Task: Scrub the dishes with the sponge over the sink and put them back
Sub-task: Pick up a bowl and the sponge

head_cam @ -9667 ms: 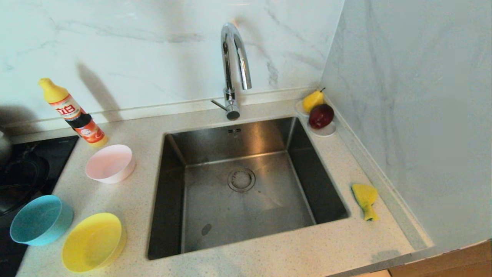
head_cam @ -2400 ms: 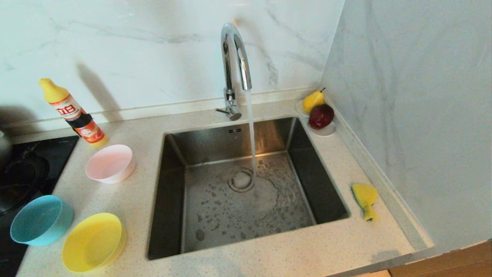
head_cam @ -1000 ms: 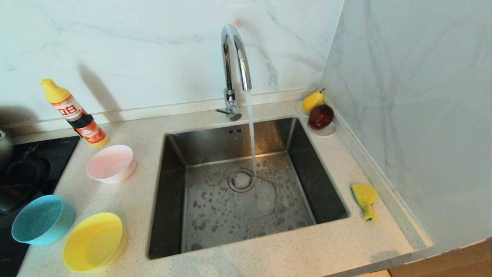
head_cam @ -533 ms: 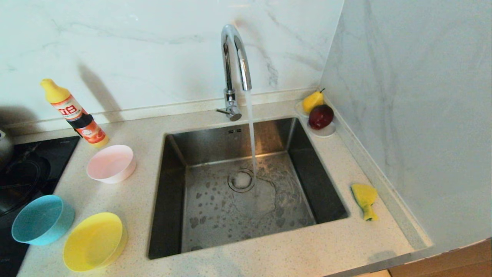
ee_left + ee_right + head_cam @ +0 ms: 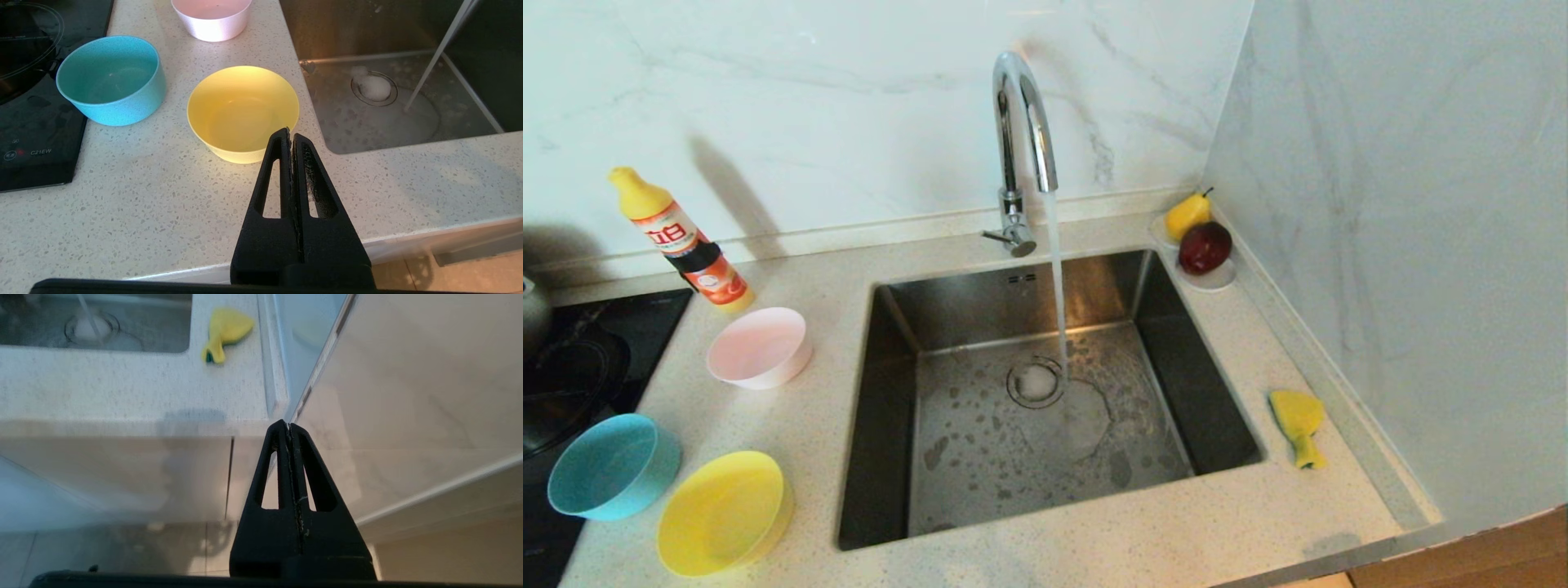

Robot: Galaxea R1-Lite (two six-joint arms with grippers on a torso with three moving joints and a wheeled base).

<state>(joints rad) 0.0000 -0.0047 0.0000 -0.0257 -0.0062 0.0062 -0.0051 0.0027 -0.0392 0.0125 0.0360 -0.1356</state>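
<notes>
Three dishes stand on the counter left of the sink (image 5: 882, 425): a pink bowl (image 5: 758, 347), a blue bowl (image 5: 611, 465) and a yellow bowl (image 5: 723, 513). Water runs from the chrome tap (image 5: 1021, 122) onto the sink floor just right of the drain (image 5: 1035, 382). The crumpled yellow sponge (image 5: 1298, 425) lies on the counter right of the sink. My left gripper (image 5: 291, 136) hangs shut and empty off the counter's front edge, just short of the yellow bowl (image 5: 243, 112). My right gripper (image 5: 287, 425) is shut and empty, low before the cabinet front, well short of the sponge (image 5: 224, 332). Neither arm shows in the head view.
A dish-soap bottle (image 5: 678, 241) stands at the back left. A black cooktop (image 5: 572, 367) borders the counter's left side. A white saucer (image 5: 1213, 280) with a pear (image 5: 1188, 214) and a red apple (image 5: 1205, 245) sits in the back right corner. A marble wall (image 5: 1405, 245) closes the right side.
The tap, dry in the earliest frame, now pours water into the sink. Over the last second only the splash pattern shifts; bowls and sponge stay put.
</notes>
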